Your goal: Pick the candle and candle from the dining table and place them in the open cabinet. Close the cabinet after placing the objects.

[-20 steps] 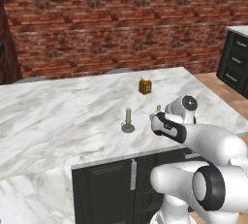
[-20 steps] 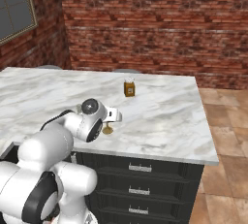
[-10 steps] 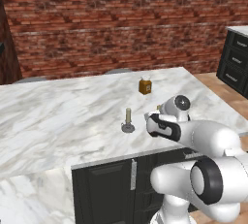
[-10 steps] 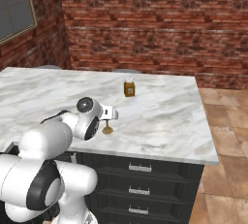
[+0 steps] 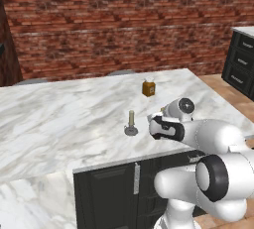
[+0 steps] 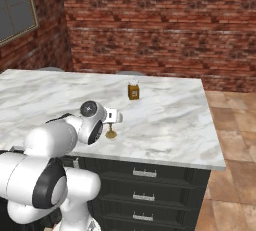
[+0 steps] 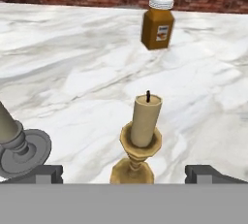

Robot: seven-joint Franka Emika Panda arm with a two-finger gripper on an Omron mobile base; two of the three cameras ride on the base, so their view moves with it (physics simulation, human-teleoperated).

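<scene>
In the hand view the claw (image 7: 124, 172) is seen spread as wide as it goes, nothing held, one dark tip at 8 o'clock and the other at 4 o'clock of the frame. Between those tips, dead ahead at 12 o'clock and close, the brass candle (image 7: 142, 138) is found standing on the worktop (image 7: 72, 68); its long axis is upright, wick on top, holder foot low between the tips. The coming grasp is judged to turn on this: the stick lies centred in the gap, so a short advance and a closing should catch it. The silver candle (image 7: 17, 143) is seen just beside, at 9 o'clock, its round base near the left tip and possibly at risk of a nudge. Farther off, at 12 o'clock, an amber carton (image 7: 158, 23) with a white cap is set well apart. From the left base view the arm is seen reaching low over the marble edge, wrist level, hand pointed toward the silver candle (image 5: 131, 124) side
</scene>
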